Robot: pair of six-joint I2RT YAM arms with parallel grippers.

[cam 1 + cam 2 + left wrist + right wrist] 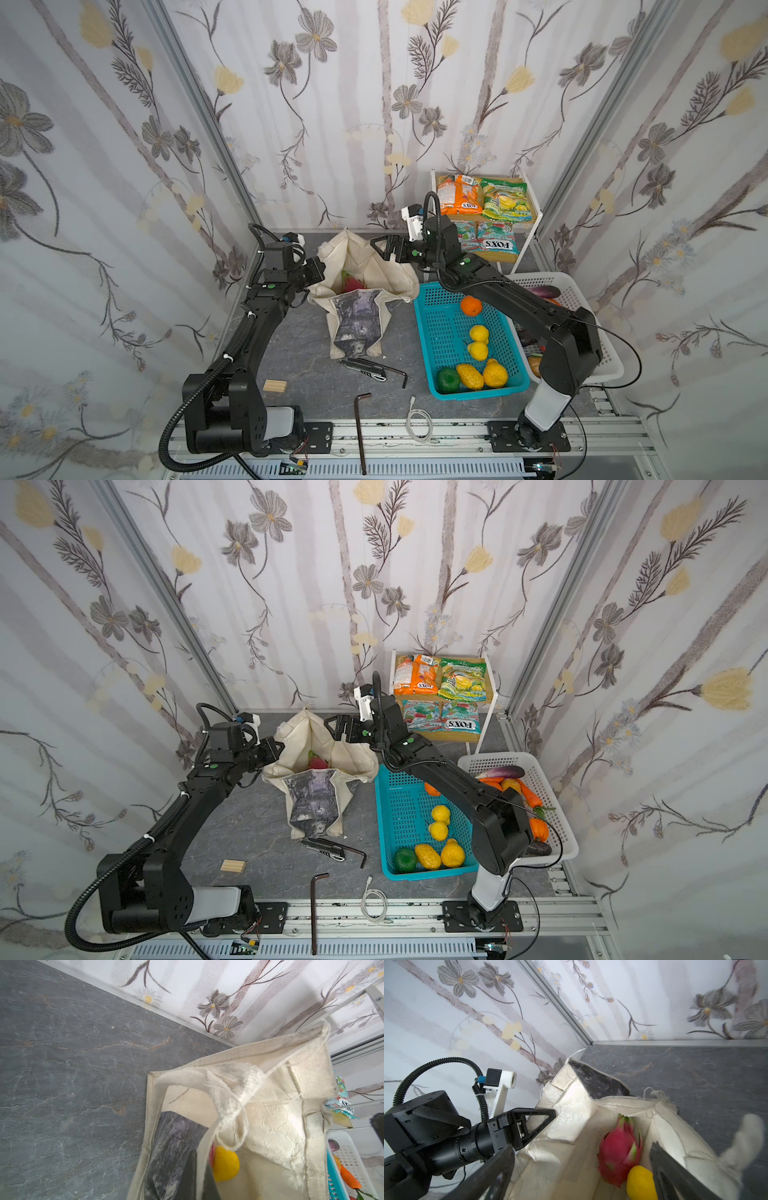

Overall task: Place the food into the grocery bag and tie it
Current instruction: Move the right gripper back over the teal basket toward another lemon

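The cream grocery bag [374, 270] stands open on the grey table, its grey print [359, 320] facing front. My left gripper [319, 266] [202, 1167] is shut on the bag's left rim and strap, holding the mouth up. My right gripper [383, 246] [581, 1178] hovers open over the bag's mouth, nothing between its fingers. Inside the bag lie a pink dragon fruit [618, 1147] and a yellow lemon [640, 1182] [225, 1163]. More lemons [478, 333] sit in the turquoise basket. Orange [459, 195] and green [505, 199] snack packets lie on the shelf. An eggplant [500, 772] is in the white basket.
The turquoise basket [424, 332] stands right of the bag, the white basket [582, 291] beyond it under my right arm. The shelf [534, 216] stands at the back right. A knife [361, 368], hex keys [360, 432], wooden block [275, 385] and cable [417, 424] lie in front.
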